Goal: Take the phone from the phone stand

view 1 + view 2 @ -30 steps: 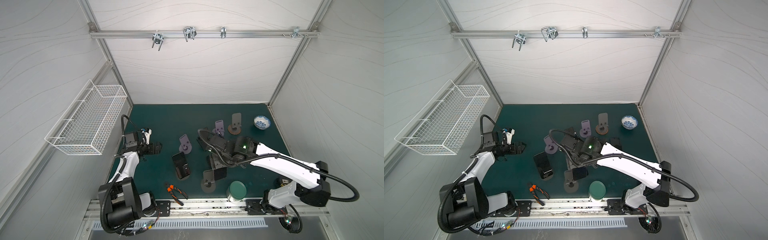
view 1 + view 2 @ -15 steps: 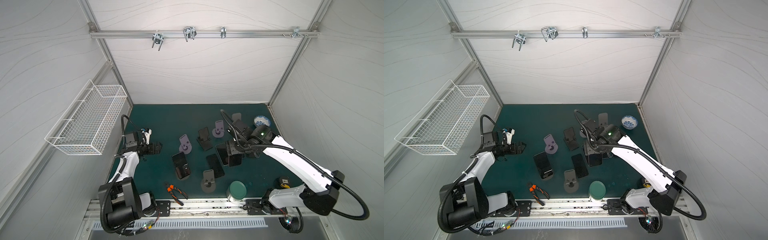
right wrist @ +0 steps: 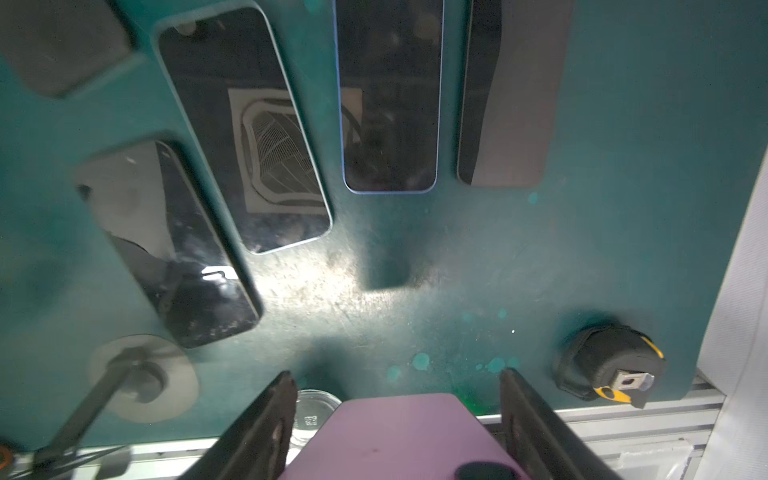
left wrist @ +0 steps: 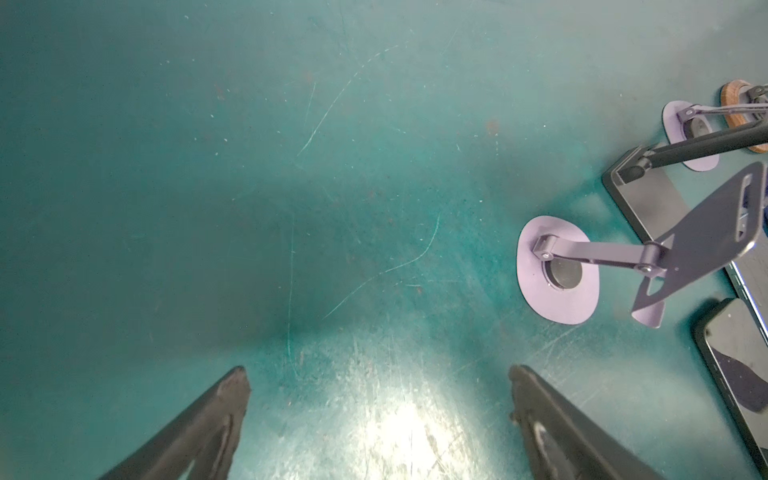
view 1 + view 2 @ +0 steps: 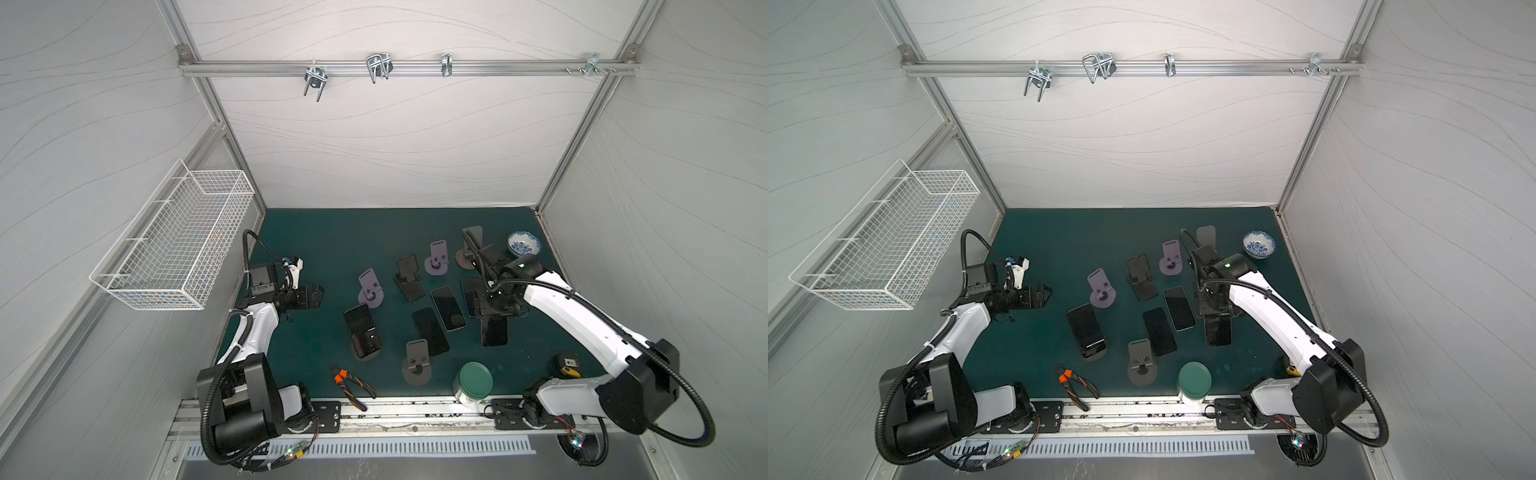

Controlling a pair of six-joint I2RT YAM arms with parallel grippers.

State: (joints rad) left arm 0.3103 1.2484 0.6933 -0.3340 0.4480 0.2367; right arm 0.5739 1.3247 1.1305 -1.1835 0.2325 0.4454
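phone (image 3: 395, 432) | purple back, pinched across its width by right end effector (image 3: 395, 376) | held above the tabletop (image 5: 332, 241), just beside a flat phone (image 5: 448, 308) | left end effector (image 4: 377, 370) spread wide, low over tabletop

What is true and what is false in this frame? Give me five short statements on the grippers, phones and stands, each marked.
The right gripper holds a pink-backed phone. True.
The left gripper is shut on a stand. False: it is open above bare mat.
The grey stand near the green-lidded jar carries no phone. True.
Every phone stand is empty. False: a phone rests on the black stand left of the grey one.
The blue-patterned bowl sits by the front rail. False: it is near the mat's back right corner.
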